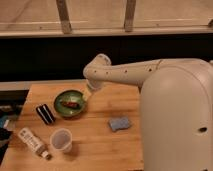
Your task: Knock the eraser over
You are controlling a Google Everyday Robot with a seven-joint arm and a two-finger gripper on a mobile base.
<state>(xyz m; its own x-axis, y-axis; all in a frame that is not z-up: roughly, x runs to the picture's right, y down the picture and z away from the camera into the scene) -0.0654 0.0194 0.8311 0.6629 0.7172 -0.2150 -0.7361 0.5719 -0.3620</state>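
Note:
The eraser (45, 114), a small black oblong block with a pale stripe along its length, lies on the wooden table (100, 145) just left of the green bowl (70, 103). My gripper (89, 94) hangs from the white arm (125, 72) at the bowl's right rim, about a bowl's width to the right of the eraser and apart from it.
The green bowl holds a reddish-brown item (69, 104). A white labelled bottle (32, 141) lies at the front left beside a clear plastic cup (61, 140). A blue-grey spongy pad (119, 123) lies to the right. The robot's white body (175, 120) fills the right side.

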